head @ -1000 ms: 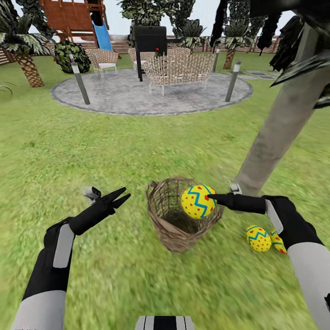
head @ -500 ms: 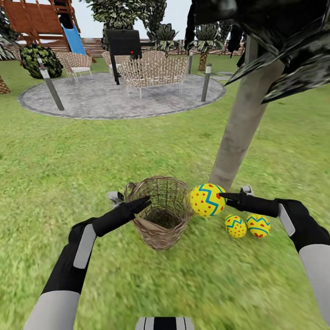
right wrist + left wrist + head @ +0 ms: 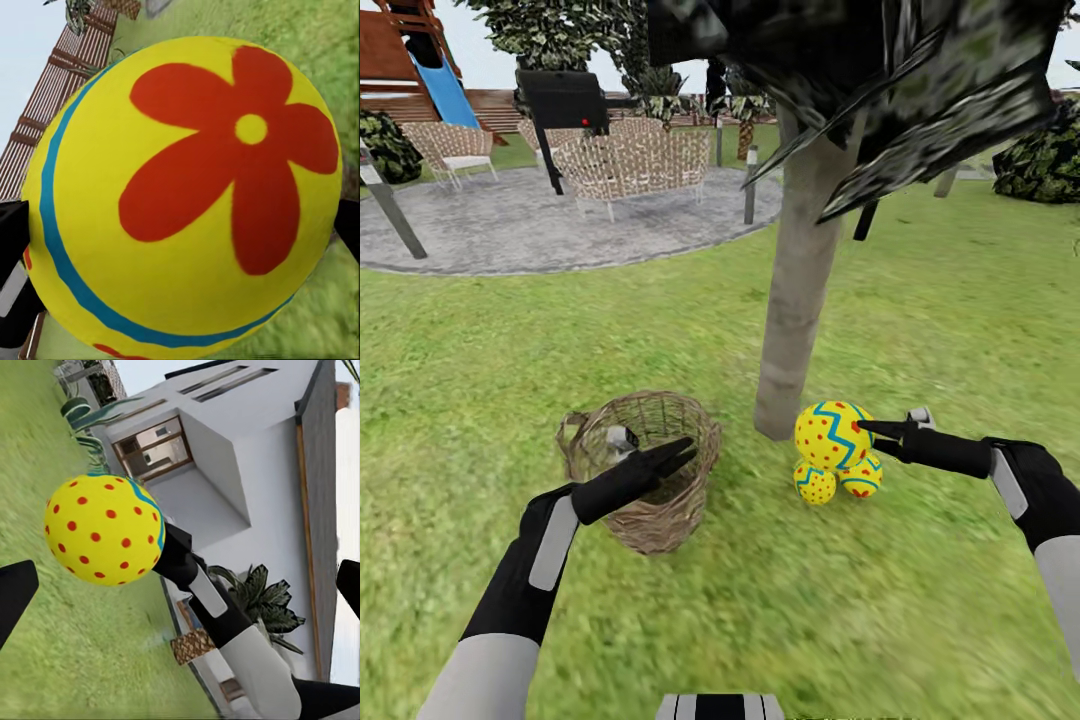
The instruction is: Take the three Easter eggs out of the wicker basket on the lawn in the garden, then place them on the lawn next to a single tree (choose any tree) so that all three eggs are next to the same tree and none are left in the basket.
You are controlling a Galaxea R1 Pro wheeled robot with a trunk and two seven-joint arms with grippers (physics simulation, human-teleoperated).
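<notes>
The right gripper (image 3: 863,428) has its two black fingers squeezed on a big yellow egg (image 3: 834,435). This egg is round and smooth, with a blue zigzag and red dots. Up close in the right wrist view, the egg (image 3: 187,195) shows a red flower and a blue band. It is held in the air just beside the tree (image 3: 796,290), right above two more eggs (image 3: 816,484) lying on the lawn (image 3: 920,330) at the foot of the tree. The tree trunk is thick, smooth and grey-beige, with dark pointy leaves on top.

The left gripper (image 3: 682,454) has its fingers wide apart and holds nothing. It hangs over the wicker basket (image 3: 648,478), which stands on the grass near the tree. The basket is round, brown and loosely woven.
</notes>
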